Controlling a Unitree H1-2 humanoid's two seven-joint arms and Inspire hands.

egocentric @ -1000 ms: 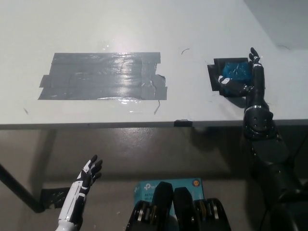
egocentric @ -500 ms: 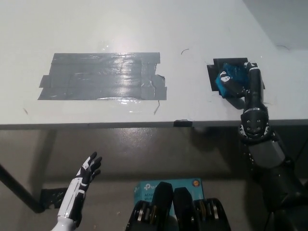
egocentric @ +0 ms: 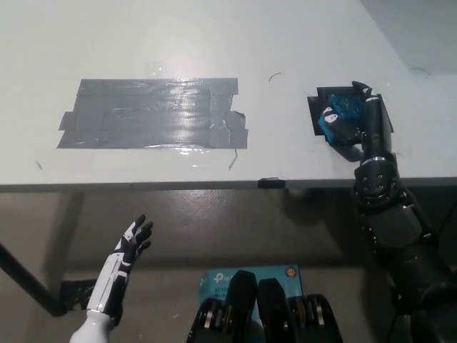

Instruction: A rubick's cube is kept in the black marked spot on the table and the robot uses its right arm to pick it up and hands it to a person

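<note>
One view, from the head: I see my right hand [egocentric: 355, 118] closed around the blue rubick's cube [egocentric: 343, 114], which sits on the black marked spot [egocentric: 315, 114] near the table [egocentric: 214, 43] edge. Well left of the cube lies a grey tape patch [egocentric: 153, 123]. My left hand [egocentric: 132, 243] is held level in front of the table, fingers spread, holding nothing.

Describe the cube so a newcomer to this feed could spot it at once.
Start at the white table and skip the big grey tape patch on its left half. Near the table's right front edge is a small black square; the cube sits on it, with the black right hand wrapped around it. It is the only bright blue thing on the table.
</note>
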